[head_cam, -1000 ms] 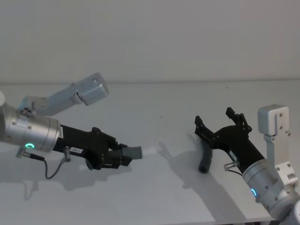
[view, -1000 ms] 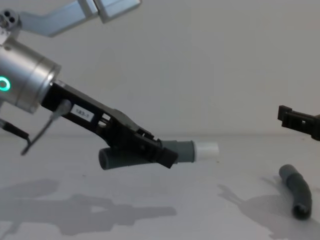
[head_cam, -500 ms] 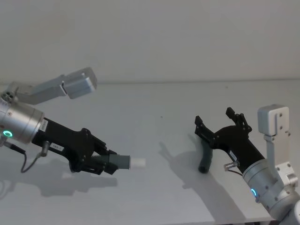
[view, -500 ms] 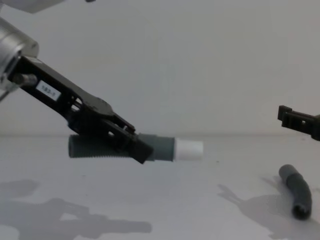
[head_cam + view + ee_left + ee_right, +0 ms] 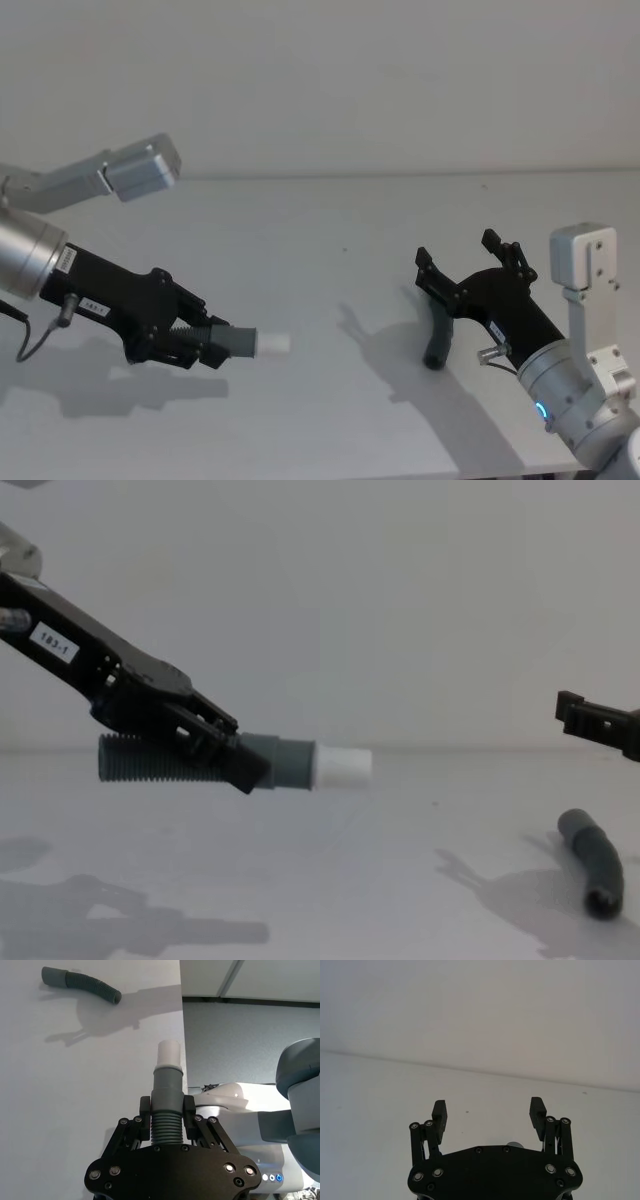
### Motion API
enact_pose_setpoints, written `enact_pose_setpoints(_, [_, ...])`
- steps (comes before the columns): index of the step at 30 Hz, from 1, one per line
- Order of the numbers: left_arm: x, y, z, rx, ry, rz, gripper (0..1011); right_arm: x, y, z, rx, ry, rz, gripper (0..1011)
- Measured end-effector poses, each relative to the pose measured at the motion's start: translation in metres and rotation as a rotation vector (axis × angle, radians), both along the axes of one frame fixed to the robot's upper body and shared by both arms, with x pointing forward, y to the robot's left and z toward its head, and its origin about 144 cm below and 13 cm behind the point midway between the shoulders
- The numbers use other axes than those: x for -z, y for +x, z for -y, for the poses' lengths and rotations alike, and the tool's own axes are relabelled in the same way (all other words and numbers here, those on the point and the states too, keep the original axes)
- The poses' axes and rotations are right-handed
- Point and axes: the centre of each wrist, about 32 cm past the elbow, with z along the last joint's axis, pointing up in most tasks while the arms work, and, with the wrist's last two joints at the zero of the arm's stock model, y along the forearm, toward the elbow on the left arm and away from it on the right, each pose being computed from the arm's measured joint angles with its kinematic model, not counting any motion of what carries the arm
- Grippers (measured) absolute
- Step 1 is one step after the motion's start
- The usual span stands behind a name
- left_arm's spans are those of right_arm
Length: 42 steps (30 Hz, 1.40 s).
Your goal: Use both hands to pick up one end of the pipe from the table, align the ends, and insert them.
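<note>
- The left gripper [image 5: 166, 1109] has its jaws clamped on the ribbed part of a short dark grey ribbed flexible hose piece [image 5: 140, 758], just behind that piece's smooth grey cuff [image 5: 279, 763].
- A narrow white tube tip [image 5: 343, 767] sticks out past the cuff. It points across toward the second dark grey ribbed hose piece [image 5: 437, 341], which lies on the broad white matte worktop [image 5: 330, 215].
- The held piece hangs roughly level and clear of the worktop, with its shadow on the surface below. It is well apart from the lying hose piece, on that piece's left.
- A small white label reading 183-1 [image 5: 53, 640] sits on the left gripper's black body, farther from the lying hose piece than the jaws. Beyond it comes the silver metal left arm [image 5: 25, 262].
- The right gripper [image 5: 457, 250] has its jaws spread wide apart with nothing between them.
- It hangs well above the lying hose piece, not touching it. In the head view its black body hides the far end of that piece.
- The lying hose piece is slightly bent and rests flat on the worktop. The left wrist view shows a smooth grey cuff [image 5: 50, 975] at one end.
- The silver metal right arm [image 5: 572, 395] runs back from the right gripper, nearer the robot than the lying hose piece.
</note>
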Motion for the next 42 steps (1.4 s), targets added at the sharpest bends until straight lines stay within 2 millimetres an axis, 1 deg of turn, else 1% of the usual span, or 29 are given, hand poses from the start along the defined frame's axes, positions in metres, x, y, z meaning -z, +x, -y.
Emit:
enact_pose_setpoints(9, [0.005, 0.002, -0.006, -0.02, -0.009, 0.004, 344, 0.0, 0.0, 0.0, 0.0, 0.0, 0.0, 1003])
enact_pose_setpoints(23, [0.011, 0.006, -0.007, -0.032, -0.016, 0.011, 344, -0.001, 0.0, 0.0, 0.0, -0.002, -0.006, 1003])
enact_pose_setpoints(34, [0.013, 0.007, -0.008, -0.035, -0.018, 0.012, 344, -0.014, -0.002, -0.004, 0.022, -0.034, -0.086, 1003])
enact_pose_setpoints(42, [0.014, 0.007, -0.008, -0.036, -0.019, 0.013, 344, -0.025, -0.005, -0.012, 0.054, -0.088, -0.195, 1003])
